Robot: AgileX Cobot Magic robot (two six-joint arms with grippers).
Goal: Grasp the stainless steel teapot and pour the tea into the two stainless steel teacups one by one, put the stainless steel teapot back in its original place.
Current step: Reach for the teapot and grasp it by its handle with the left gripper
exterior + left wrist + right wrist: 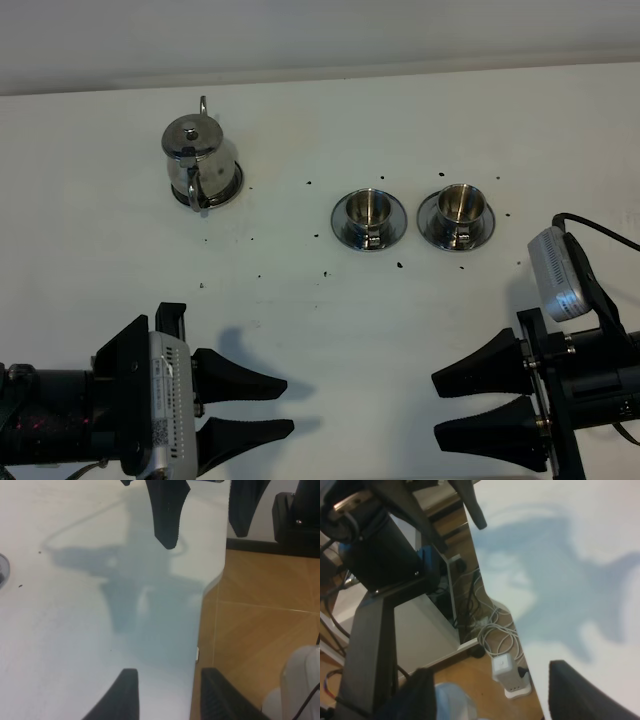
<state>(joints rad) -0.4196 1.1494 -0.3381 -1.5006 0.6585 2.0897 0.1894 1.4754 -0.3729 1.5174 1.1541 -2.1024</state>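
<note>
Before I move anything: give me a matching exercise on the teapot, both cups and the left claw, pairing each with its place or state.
Things:
1. teapot
2. left cup
3. right cup
4. left claw

Place or state:
A. open, holding nothing
B. steel piece furthest right
C. steel piece furthest left
D. middle steel piece

Pairs: 1-C, 2-D, 3-B, 4-A.
</note>
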